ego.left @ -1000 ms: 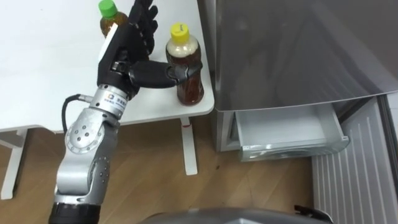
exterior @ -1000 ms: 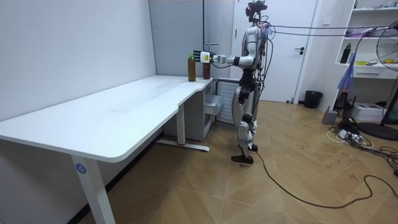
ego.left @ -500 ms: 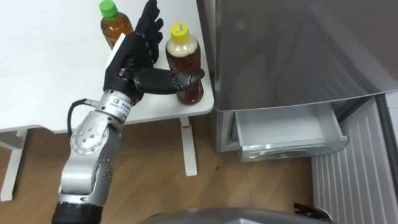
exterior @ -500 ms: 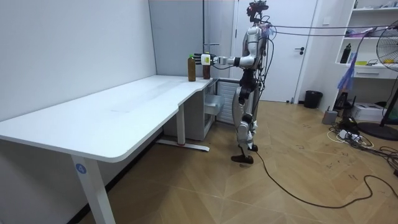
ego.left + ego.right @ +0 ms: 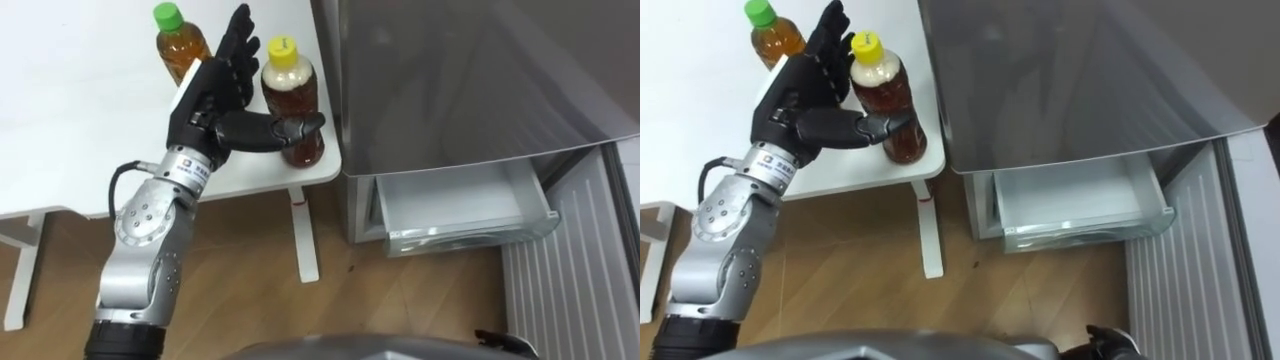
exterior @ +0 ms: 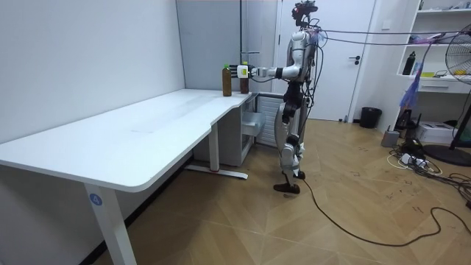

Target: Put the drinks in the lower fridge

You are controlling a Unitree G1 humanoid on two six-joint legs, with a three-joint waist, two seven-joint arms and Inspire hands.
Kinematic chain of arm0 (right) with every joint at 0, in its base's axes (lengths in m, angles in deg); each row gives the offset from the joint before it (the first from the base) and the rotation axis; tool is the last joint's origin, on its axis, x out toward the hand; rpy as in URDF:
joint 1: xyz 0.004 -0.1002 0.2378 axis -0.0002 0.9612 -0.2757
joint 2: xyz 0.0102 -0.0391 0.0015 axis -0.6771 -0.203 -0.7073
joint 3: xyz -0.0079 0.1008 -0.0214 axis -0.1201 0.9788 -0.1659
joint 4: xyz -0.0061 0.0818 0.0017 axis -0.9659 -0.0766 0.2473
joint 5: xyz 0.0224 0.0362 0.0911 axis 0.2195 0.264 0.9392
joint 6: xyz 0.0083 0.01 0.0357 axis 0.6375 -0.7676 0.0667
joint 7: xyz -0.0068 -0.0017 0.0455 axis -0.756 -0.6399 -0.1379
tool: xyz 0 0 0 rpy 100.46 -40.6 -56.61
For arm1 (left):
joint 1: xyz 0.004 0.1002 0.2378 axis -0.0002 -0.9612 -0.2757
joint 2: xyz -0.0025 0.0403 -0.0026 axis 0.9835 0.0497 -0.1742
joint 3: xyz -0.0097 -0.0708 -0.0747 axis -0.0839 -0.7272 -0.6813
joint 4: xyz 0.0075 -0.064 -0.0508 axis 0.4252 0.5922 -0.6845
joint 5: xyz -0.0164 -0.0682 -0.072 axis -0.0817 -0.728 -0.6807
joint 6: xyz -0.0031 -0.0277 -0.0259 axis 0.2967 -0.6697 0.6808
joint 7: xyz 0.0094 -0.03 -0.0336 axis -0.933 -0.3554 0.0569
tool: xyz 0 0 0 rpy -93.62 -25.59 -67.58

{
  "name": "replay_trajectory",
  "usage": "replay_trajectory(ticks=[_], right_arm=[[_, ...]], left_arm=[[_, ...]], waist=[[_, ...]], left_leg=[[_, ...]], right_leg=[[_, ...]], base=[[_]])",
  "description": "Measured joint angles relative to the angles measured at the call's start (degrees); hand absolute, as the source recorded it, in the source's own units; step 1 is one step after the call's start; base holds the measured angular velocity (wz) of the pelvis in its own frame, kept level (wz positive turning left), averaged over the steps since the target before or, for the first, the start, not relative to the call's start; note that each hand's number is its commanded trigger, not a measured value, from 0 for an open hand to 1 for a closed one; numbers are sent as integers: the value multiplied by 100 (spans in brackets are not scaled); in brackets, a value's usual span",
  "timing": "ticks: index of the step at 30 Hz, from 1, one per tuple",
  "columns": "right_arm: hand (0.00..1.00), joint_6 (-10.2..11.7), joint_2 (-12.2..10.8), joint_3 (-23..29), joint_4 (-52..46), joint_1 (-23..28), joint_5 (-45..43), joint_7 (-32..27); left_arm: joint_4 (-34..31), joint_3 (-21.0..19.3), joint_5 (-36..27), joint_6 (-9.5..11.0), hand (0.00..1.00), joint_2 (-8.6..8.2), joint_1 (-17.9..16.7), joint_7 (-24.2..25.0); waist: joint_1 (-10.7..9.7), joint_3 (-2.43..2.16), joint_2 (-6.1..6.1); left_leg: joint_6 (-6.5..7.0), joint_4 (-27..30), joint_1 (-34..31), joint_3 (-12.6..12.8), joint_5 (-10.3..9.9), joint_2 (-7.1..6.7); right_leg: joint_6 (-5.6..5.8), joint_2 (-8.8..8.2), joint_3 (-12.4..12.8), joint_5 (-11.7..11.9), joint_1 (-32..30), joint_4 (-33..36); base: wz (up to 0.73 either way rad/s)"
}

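Two brown drinks stand on the white table (image 5: 70, 130) near its right corner: a yellow-capped bottle (image 5: 293, 105) and, further back to the left, a green-capped bottle (image 5: 176, 42). My left hand (image 5: 208, 92) is at the yellow-capped bottle's left side. Its fingers point forward beside the bottle and its thumb lies across the bottle's front; the hand is open. The bottle rests on the table. In the room view I stand at the table's far end with the left arm stretched out to the bottles (image 6: 243, 79). My right hand (image 6: 310, 90) hangs by my body.
The grey fridge (image 5: 470, 80) stands right of the table. Its lower drawer (image 5: 460, 205) is pulled out, white and empty. A ribbed white panel (image 5: 575, 280) lies at the lower right. Wooden floor and a table leg (image 5: 303, 235) are below.
My left hand has barely moved at the yellow-capped bottle, its fingers still beside the cap. The view has shifted slightly. Both bottles stay in place.
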Motion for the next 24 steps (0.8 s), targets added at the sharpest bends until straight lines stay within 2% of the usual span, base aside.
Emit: replay_trajectory(ticks=[4,6,11,15,24], right_arm=[[0,-167,-7,-52,-5,35,-521,47],[0,-247,-19,-116,-6,79,-765,82],[0,-426,-46,-167,-14,108,-1058,242],[0,-487,-61,-213,-52,110,-1087,302],[0,-491,-62,-224,-90,102,-1081,405]], left_arm=[[33,8,0,0,0,41,54,2],[272,20,5,-2,0,110,164,8],[460,16,93,-10,0,151,216,-5],[473,17,241,-11,0,154,216,-12],[690,19,220,-11,0,165,245,-126]], waist=[[-2,-3,4],[-4,-6,1],[-4,-25,-25],[-4,-72,-84],[-14,-63,-80]], left_leg=[[0,-25,30,48,0,4],[0,-27,39,59,0,5],[0,-22,44,66,0,5],[0,-17,46,67,0,10],[0,-13,44,68,0,11]], right_leg=[[0,1,28,0,0,6],[0,1,36,0,2,14],[0,1,79,0,-3,29],[0,6,81,0,0,36],[0,14,115,0,4,35]], base=[[-7],[-2],[0],[0],[0]])
